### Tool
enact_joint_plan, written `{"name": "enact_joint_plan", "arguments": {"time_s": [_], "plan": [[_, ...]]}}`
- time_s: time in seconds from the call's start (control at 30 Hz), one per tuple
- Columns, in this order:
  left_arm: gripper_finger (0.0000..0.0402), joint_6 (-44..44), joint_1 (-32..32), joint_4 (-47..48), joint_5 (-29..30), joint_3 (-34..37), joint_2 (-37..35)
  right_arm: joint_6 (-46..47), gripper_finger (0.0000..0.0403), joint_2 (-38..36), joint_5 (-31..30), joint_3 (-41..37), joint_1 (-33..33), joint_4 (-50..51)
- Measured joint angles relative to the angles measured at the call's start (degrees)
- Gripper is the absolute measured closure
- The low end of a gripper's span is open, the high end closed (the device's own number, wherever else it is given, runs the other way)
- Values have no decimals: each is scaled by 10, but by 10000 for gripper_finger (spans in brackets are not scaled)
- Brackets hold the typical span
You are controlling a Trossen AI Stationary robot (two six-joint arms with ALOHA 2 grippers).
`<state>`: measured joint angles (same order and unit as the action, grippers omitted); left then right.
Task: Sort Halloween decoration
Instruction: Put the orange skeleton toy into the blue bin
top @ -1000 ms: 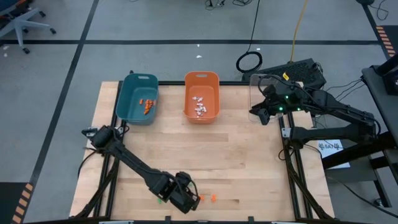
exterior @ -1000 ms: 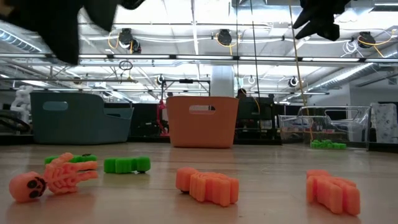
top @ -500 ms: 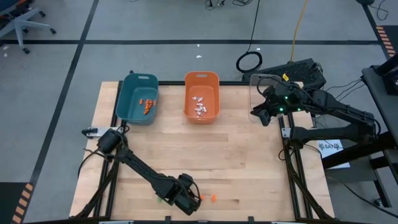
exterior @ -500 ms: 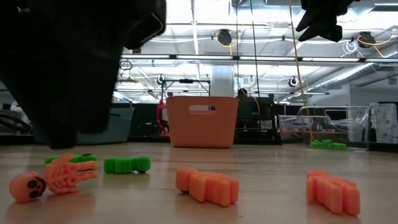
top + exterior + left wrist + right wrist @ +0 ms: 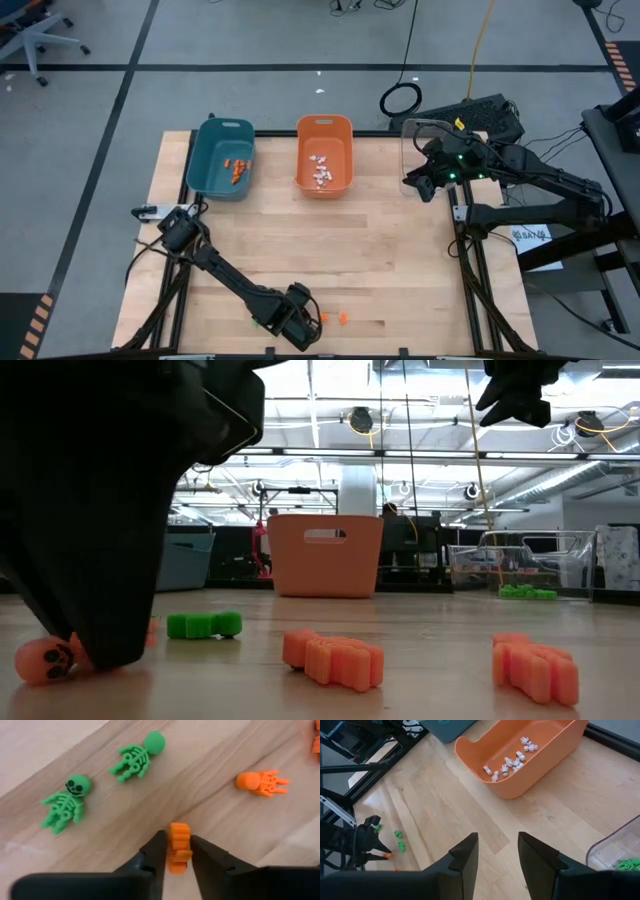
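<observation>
Nearest the table's front edge, the left gripper [image 5: 178, 851] was closing on an orange skeleton [image 5: 178, 845], green skeletons [image 5: 65, 804] and another orange one [image 5: 261, 782] lay unsorted beside it, while beyond, the teal bin [image 5: 221, 158] and orange bin [image 5: 324, 153] held sorted trinkets, and the right gripper [image 5: 498, 851] hovered open, empty.

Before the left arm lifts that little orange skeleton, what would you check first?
1. Orange skeleton sits between the left gripper fingers: ok.
2. Grip firmly closed: cannot tell.
3. Two green skeletons lie apart from the gripper: ok.
4. Second orange skeleton clear of the gripper: ok.
5. Teal bin, already holding orange pieces, unobstructed: ok.
6. Right gripper far off by the clear bin: ok.
</observation>
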<state>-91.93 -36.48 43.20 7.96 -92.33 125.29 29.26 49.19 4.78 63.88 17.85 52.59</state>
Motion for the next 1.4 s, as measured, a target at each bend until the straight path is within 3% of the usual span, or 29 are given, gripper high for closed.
{"name": "enact_joint_plan", "arguments": {"time_s": [0.2, 0.4, 0.77, 1.03, 1.4], "plan": [[388, 13, -1, 1, 0, -2, 0, 0, 280, 0, -1, 0, 0, 0], [383, 15, -1, -6, 1, -2, -20, 12, 280, 0, -1, 0, 0, 0], [389, 49, 2, 71, 76, -3, -156, 26, 280, 0, -2, 0, 0, -3], [390, 177, 13, 70, 165, -3, -278, 56, 280, 0, -2, 0, 0, -33], [390, 384, 44, 49, 197, -3, -461, 122, 280, 4, -21, 0, -32, -91]]}}
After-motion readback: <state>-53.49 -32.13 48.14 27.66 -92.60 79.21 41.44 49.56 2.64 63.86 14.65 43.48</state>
